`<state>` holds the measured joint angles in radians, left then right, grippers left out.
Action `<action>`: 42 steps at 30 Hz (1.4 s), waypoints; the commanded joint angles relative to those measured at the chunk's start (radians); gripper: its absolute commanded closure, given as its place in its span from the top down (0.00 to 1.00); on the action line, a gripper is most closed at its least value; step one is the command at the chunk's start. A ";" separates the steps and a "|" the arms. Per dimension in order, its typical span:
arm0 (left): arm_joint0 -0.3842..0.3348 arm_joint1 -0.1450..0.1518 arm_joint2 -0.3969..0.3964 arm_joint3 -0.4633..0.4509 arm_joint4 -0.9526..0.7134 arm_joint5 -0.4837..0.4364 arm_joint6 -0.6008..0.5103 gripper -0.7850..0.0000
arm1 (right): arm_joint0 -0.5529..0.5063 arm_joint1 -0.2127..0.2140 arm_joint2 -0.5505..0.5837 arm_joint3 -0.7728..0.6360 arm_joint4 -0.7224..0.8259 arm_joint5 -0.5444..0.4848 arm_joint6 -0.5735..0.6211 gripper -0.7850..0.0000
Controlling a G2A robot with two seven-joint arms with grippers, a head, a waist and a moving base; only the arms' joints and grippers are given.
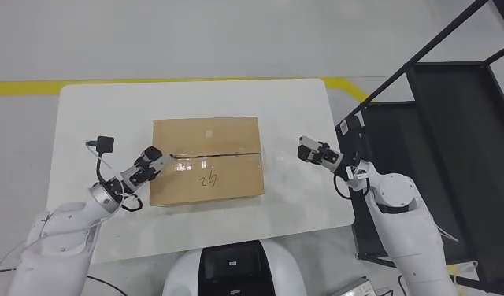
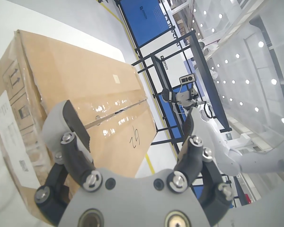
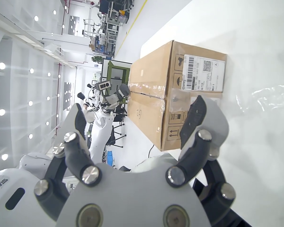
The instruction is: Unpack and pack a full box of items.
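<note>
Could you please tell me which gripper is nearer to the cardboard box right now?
Left. The left gripper is at the left end of the cardboard box, at its edge; the right gripper is off the other end, with bare table between.

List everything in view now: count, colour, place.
brown cardboard box: 1, brown, flaps taped shut, middle of the table.
white rounded table: 1, white, under the box.
paper labels: 2, white, one on each short end of the box.
black metal rack: 1, black, beside the table on the robot's right.
yellow floor line: 1, yellow, beyond the table's far edge.
left gripper: 1, grey and black, fingers open, at the box's left end.
right gripper: 1, grey and black, fingers open, right of the box, apart from it.
</note>
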<state>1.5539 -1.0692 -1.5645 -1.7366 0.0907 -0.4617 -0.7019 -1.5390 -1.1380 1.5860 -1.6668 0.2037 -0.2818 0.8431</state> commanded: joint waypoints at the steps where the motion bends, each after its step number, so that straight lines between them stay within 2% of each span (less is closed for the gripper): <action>1: 0.000 0.003 -0.011 -0.004 0.014 0.004 -0.011 1.00 | -0.002 0.001 -0.004 0.000 0.000 0.001 -0.003 1.00; 28: -0.019 0.005 -0.002 -0.003 -0.002 0.011 -0.003 1.00 | 0.015 0.003 -0.031 0.035 -0.013 0.012 -0.046 1.00; 31: -0.019 0.005 -0.002 -0.003 -0.002 0.011 -0.003 1.00 | 0.025 0.009 -0.047 0.052 -0.209 0.024 -0.089 1.00; 33: -0.019 0.005 -0.002 -0.003 -0.002 0.011 -0.003 1.00 | 0.048 0.008 -0.068 0.086 -0.266 0.029 -0.121 1.00; 37: -0.019 0.005 -0.002 -0.003 -0.002 0.011 -0.003 1.00 | 0.127 0.019 -0.101 0.175 -0.616 0.024 -0.176 1.00; 42: -0.019 0.005 -0.002 -0.003 -0.002 0.011 -0.003 1.00 | 0.205 0.027 -0.164 0.258 -0.946 -0.001 -0.234 1.00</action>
<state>1.5353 -1.0644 -1.5663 -1.7395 0.0891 -0.4504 -0.7047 -1.3474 -1.1121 1.4343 -1.4239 -0.6557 -0.2733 0.6209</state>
